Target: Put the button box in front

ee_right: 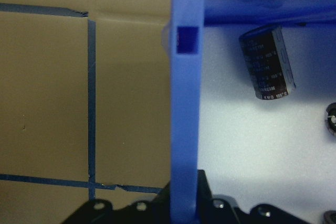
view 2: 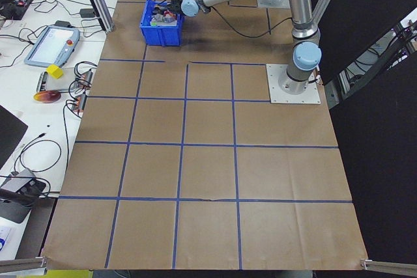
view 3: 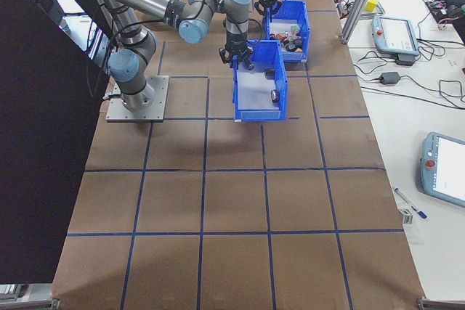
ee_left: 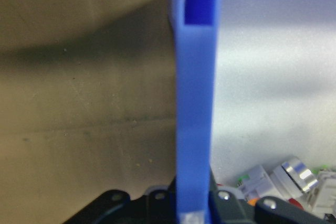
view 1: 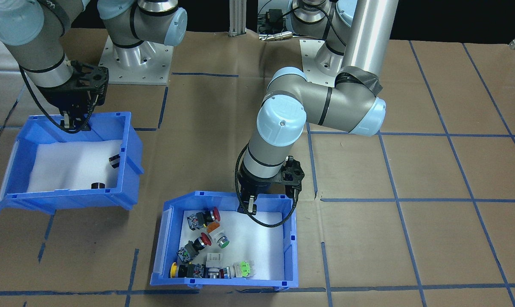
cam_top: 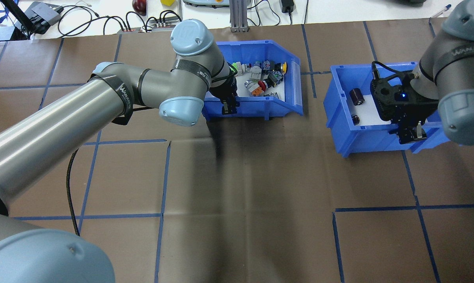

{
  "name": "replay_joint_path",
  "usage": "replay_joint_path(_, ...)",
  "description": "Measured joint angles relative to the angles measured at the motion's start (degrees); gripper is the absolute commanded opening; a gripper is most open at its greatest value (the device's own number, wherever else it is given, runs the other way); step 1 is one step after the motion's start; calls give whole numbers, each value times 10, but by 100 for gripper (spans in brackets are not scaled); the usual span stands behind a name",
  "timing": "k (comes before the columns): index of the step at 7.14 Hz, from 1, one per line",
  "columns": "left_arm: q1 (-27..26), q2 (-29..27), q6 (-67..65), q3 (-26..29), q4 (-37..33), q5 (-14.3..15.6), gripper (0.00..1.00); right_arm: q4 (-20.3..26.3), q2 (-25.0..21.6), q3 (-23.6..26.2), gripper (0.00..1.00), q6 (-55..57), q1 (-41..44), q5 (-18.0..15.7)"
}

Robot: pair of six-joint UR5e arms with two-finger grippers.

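Pincer-on-wall contact is what we are watching: our left pincer (cam_top: 229, 109) is straddling the near wall of the blue open-top plastic button box (cam_top: 260, 105). Our right pincer (cam_top: 410, 135) is gripping the blue plastic bin of dark cylinders (cam_top: 362, 135), well apart.

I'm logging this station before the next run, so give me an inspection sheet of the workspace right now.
Surface: brown paper-covered table with a blue tape grid.
Job's things: button box holding red, green and yellow push buttons.
Clutter: second blue bin, tilted, holding dark cylinders.
Grippers: left gripper open astride the button box's wall; right gripper shut on the second blue bin's wall.
Cables: black cable hanging from the left wrist into the button box.
Surroundings: teach pendants on the side benches.
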Motion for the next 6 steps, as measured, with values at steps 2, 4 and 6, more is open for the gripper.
replay_joint_path(2, 10, 26, 3, 3, -47, 14, 98, -8, -14, 17, 5, -4, -4, -1)
replay_joint_path(4, 52, 80, 102, 15, -144, 16, 98, -7, -25, 34, 5, -2, -5, -2)
replay_joint_path(6, 95, 141, 313, 23, -250, 28, 99, -2, -67, 69, 5, 1, -4, -2)
